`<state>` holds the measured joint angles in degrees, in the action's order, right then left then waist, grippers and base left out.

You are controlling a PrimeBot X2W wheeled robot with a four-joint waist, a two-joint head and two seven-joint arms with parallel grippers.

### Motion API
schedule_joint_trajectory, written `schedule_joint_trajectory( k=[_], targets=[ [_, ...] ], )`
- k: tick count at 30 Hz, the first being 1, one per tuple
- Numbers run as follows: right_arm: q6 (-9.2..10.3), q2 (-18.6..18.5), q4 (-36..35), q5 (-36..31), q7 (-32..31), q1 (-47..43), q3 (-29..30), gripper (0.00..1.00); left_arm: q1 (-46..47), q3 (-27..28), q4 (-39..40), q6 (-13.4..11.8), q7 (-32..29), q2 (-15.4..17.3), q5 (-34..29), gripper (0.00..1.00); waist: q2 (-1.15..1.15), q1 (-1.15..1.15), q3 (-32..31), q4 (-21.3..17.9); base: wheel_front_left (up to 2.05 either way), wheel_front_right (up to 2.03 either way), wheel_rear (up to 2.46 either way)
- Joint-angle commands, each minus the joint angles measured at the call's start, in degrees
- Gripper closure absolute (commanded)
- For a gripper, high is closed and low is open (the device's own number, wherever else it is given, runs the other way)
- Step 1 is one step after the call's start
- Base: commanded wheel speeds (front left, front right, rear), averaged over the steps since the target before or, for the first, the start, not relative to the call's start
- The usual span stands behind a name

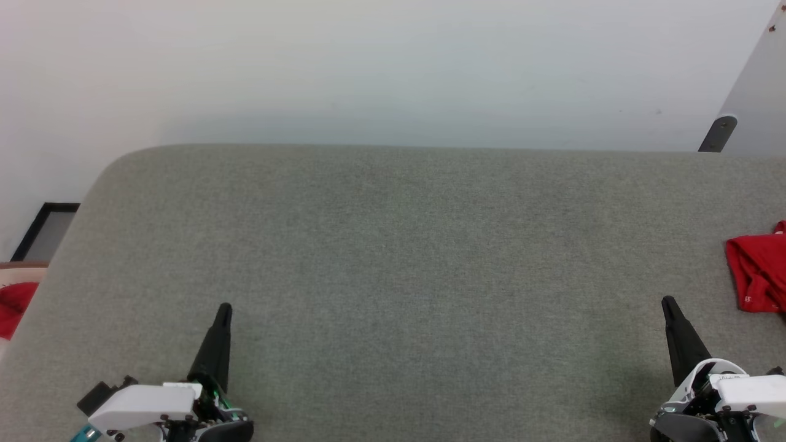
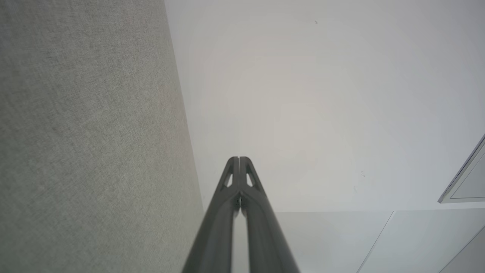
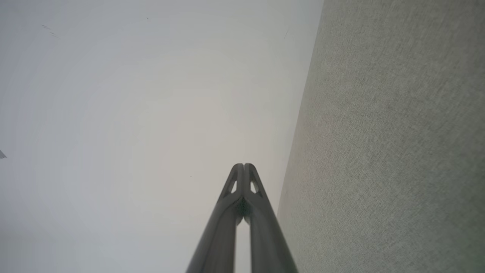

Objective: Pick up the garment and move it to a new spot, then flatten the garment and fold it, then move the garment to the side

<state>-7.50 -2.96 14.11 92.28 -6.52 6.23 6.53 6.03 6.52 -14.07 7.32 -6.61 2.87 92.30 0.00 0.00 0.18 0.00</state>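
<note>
The grey surface is a wide padded top with a rounded far-left corner, and a pale wall rises behind its far edge. The garment lies on the surface at its right edge, a compact red bundle partly cut off by the frame. No white sleeves or lettering show, apart from a small white mark near its lower hem.

The left gripper rests over the near-left part of the surface and the right gripper over the near-right part, just short of the garment and not touching it. Both have their fingers pressed together to a single point and hold nothing. Off the surface's left edge lies a separate red cloth scrap.

With the garment bundled small at the side and both arms parked, this looks like the last step, moving it aside, already done. How neat the fold is cannot be judged from the part in view. If more handling is wanted, the right gripper would first have to spread its fingers and then reach rightward and slightly forward to the bundle.
</note>
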Motion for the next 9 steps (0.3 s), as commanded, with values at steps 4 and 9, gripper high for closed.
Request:
schedule_joint_trajectory(
  k=[4, 9],
  targets=[
    [0.02, 0.2, 0.0, 0.2, -0.1, 0.2, 0.0, 1.00, 0.6, 0.1, 0.0, 0.3, -0.1, 0.0, 0.2, 1.00, 0.00, 0.00, 0.0, 0.0, 0.00, 0.00, 0.00],
    [0.02, 0.2, 0.0, 0.3, -0.1, 0.2, 0.0, 1.00, 0.6, 0.1, 0.0, 0.3, -0.1, 0.0, 0.2, 1.00, 0.00, 0.00, 0.0, 0.0, 0.00, 0.00, 0.00]
  ],
)
